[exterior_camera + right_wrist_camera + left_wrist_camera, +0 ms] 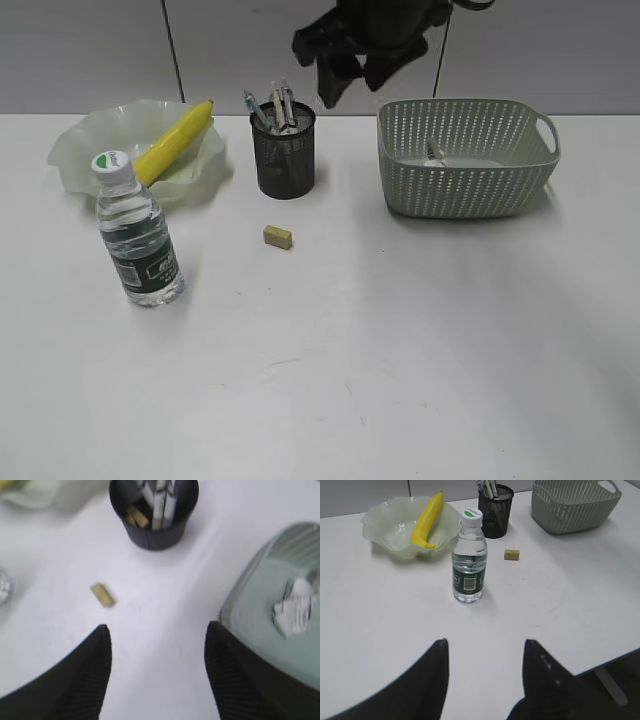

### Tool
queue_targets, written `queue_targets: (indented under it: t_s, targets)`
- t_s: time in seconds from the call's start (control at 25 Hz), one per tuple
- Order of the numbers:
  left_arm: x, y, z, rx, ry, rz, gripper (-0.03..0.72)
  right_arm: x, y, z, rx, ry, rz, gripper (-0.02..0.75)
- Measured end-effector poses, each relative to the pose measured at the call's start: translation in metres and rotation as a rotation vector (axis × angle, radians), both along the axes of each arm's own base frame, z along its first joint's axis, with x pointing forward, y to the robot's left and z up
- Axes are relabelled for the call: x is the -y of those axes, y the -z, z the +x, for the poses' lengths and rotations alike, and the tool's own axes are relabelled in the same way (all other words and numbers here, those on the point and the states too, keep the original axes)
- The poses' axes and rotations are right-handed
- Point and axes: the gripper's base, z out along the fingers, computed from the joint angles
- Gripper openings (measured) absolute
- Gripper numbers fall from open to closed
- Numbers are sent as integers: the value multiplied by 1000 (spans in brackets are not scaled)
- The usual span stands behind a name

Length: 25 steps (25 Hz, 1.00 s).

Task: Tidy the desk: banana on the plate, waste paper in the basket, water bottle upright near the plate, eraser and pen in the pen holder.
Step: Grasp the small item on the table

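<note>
The yellow banana (176,140) lies in the pale green ruffled plate (78,150) at the back left. In front of the plate the water bottle (139,240) stands upright. Several pens (276,108) stick out of the black mesh pen holder (286,152), and a small tan eraser (278,236) lies on the desk (400,350) just in front of it. The waste paper (294,609) rests inside the green basket (466,158). My right gripper (157,627) hovers open and empty above the gap between holder and basket. My left gripper (486,642) is open and empty, near the desk's front edge.
A tan block-like piece (135,517) shows inside the pen holder beside the pens. The desk's front edge (615,657) runs close to my left gripper. Bare white desk lies between the eraser and the front.
</note>
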Motion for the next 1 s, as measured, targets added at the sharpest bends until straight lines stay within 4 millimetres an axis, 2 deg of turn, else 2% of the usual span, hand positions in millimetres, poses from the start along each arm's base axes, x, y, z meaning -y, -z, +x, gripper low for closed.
queue_targets:
  t_s: [0.24,0.52,0.64,0.76,1.0]
  targets:
    - [0,0,0,0,0,0,360,13,-10,-19,-85,1,-63,472]
    - [0,0,0,0,0,0,360,42,-44,-63,-73,3,-53,472]
    - [0,0,0,0,0,0,360,61,-55,-91,-74,4,-53,472]
    - [0,0,0,0,0,0,360,82,-58,-122,-88,5,-62,472]
    - [0,0,0,0,0,0,360,129,-46,-193,-124,5,-86,472]
